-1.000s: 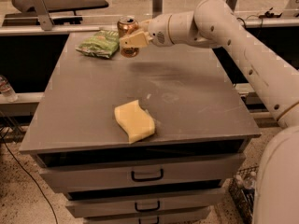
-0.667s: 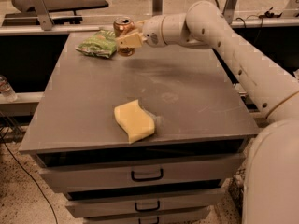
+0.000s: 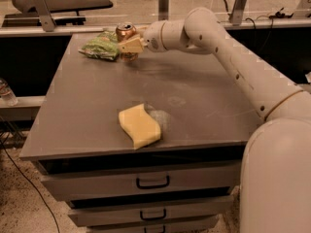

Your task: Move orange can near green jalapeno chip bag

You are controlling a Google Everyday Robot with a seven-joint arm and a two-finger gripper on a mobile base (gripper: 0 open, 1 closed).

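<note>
Pincer point(image 3: 130, 45) is opening around the upright can point(image 3: 126, 31) at the counter's point(image 3: 204, 106) far edge, just beside the bag point(image 3: 99, 48) and about touching it, so the carry is looking done; what is remaining, I judge, is backing the arm point(image 3: 233, 57) off.
</note>
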